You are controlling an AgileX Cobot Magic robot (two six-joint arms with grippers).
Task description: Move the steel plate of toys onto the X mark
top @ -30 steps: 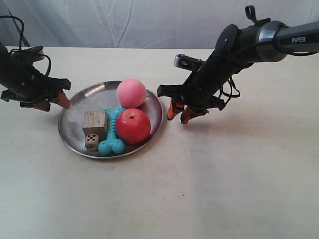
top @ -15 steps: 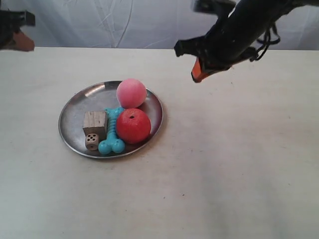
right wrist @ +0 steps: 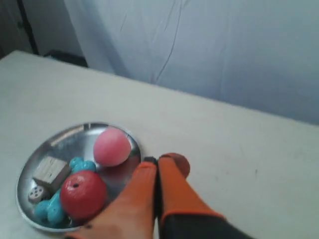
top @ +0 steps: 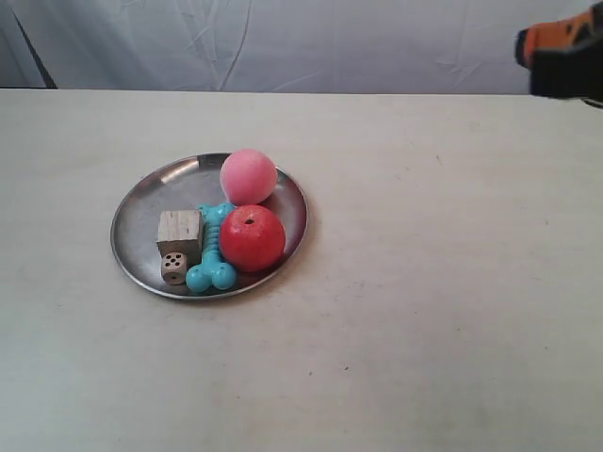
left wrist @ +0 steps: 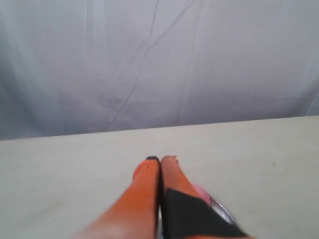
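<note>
I see the steel plate (top: 132, 237) lying flat on the table (top: 433, 330), a little in from its far edge, carrying the pink ball (top: 249, 176), red ball (top: 252, 238), turquoise bone (top: 213, 256), wooden cube (top: 180, 230) and die (top: 173, 267), while my left gripper (left wrist: 160, 160) and right gripper (right wrist: 158, 160) each show jaws pressed together on nothing.
</note>
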